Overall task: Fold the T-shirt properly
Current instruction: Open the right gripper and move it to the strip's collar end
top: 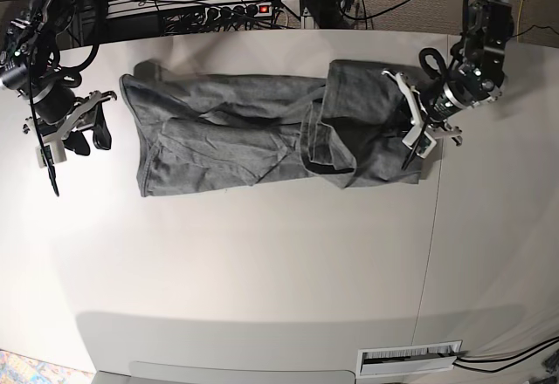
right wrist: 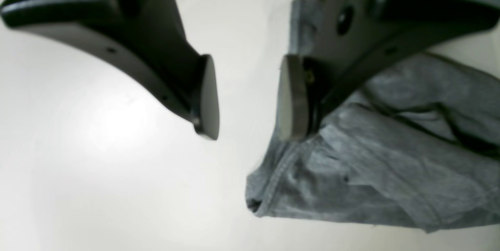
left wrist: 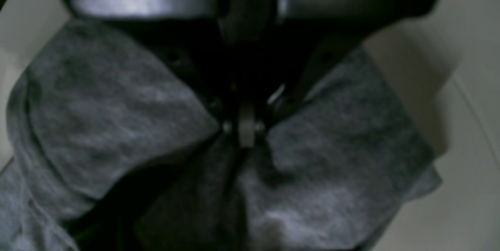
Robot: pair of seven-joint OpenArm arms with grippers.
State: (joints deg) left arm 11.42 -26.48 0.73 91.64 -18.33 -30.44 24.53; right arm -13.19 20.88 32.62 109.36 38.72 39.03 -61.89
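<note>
Big pale counter [top: 262, 262] with a seam running down its right part, plus a tangle of cables and a power strip [top: 236, 9] along the far edge. The T-shirt [top: 253, 135] lies stretched out sideways across the far half of the counter, rumpled, with one end doubled over into a thicker bunch toward the right side of the base view.

The left pincer [top: 417, 135] sits at that bunched end, right on the cloth's edge. Its wrist camera is pretty blurry, but the fingers look pressed together with grey fabric [left wrist: 117, 118] pinched between them and cloth spilling out on both sides, so I'd say it's clamped on the T-shirt.

The right pincer [top: 74, 135] is off the other end, just beside the shirt's edge over bare counter. From its own camera the two pads [right wrist: 207, 95] stand wide apart with nothing between them, and a stitched hem corner [right wrist: 273, 188] lies just past one pad.
</note>
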